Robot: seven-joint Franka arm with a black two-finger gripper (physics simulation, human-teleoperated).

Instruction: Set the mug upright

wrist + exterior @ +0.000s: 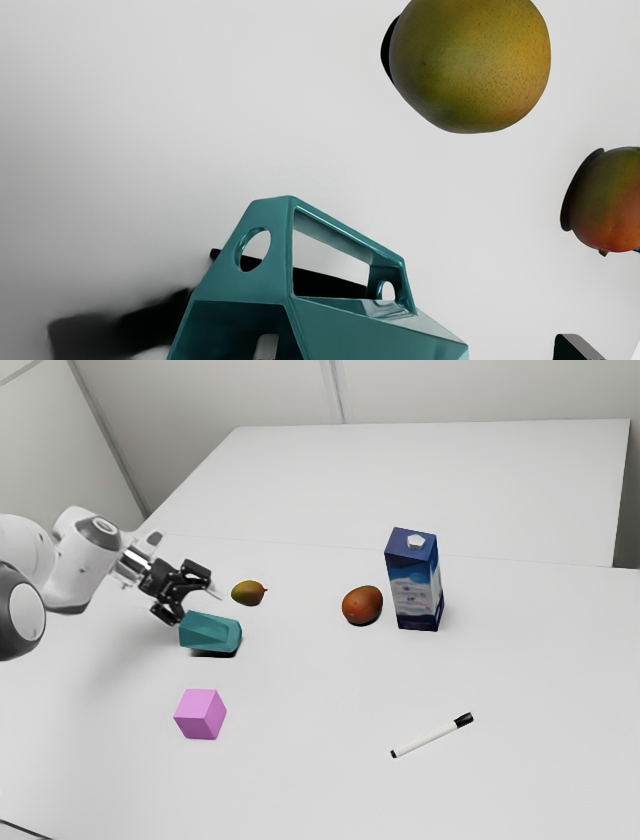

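Sideways teal mug [345, 327], jaws [192, 600] parted, green mango [470, 65] near, reddish mango [607, 205], carton [415, 585], cube [200, 715], marker [430, 738]

A blue-and-white carton [414, 582] is standing upright toward the far side, at the exterior view's right of centre, its white cap [416, 543] facing up; a reddish mango [362, 605] is resting just beside it, to the exterior view's left; a smaller-looking, yellow-green mango [248, 593] is lying farther left; a pink cube [200, 715] is sitting near, at the exterior view's left; a white marker [428, 740] is lying aslant, near right, its black end [464, 719] pointing far and right; a white table [300, 780] is supporting all five.
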